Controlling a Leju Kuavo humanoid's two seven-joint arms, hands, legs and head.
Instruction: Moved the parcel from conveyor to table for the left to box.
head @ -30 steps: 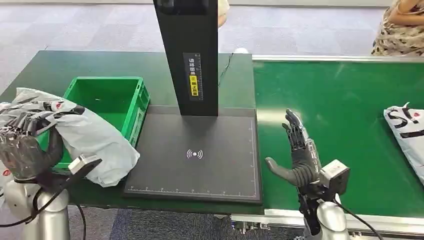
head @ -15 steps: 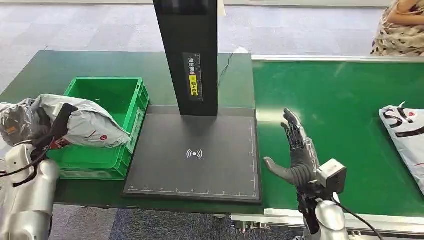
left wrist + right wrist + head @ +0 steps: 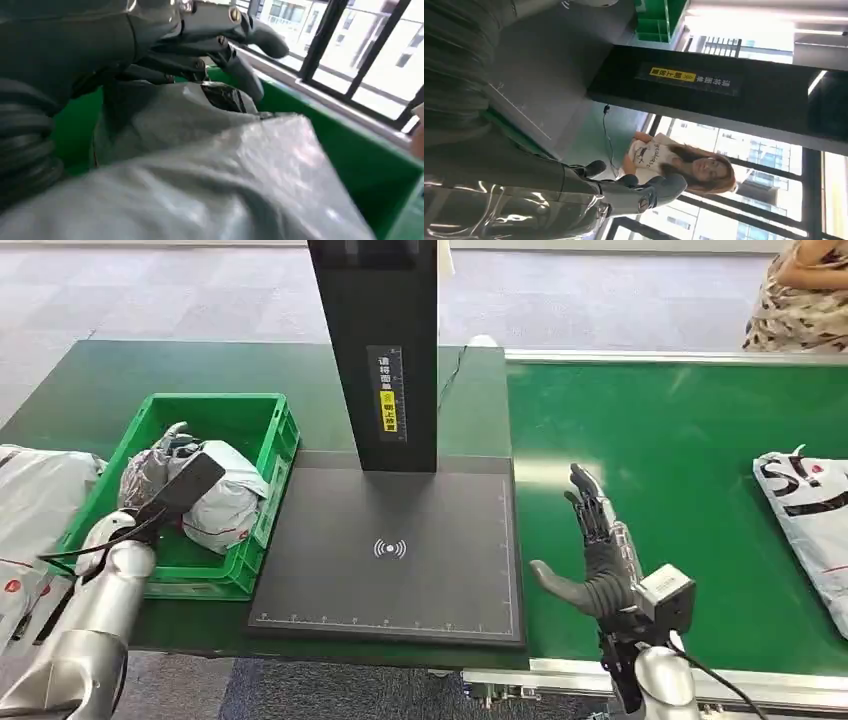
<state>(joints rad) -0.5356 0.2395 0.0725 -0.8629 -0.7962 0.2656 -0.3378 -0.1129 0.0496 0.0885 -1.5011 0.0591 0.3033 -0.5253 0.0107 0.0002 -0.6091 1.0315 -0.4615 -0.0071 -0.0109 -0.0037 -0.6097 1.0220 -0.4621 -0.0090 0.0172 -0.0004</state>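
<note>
A crumpled grey parcel [image 3: 225,505] lies inside the green bin [image 3: 275,455] on the left of the table. My left hand [image 3: 160,465] reaches into the bin and is open over the parcel, having let it go. In the left wrist view, its fingers [image 3: 235,70] lie over the grey parcel [image 3: 225,165], with the green bin [image 3: 350,145] wall behind. My right hand [image 3: 595,545] stands upright and open above the near edge of the green conveyor [image 3: 680,430], holding nothing. A white parcel with black print [image 3: 805,515] lies on the conveyor at the far right.
A black scanner pad [image 3: 390,550] with a tall black column [image 3: 375,350] sits mid-table between bin and conveyor. Another grey bag [image 3: 35,500] lies left of the bin. A person [image 3: 800,295] stands beyond the conveyor's far right corner.
My left arm has brought the grey parcel from high above the bin's near left part down into the bin. The white parcel has crept left on the conveyor. The right hand stays put.
</note>
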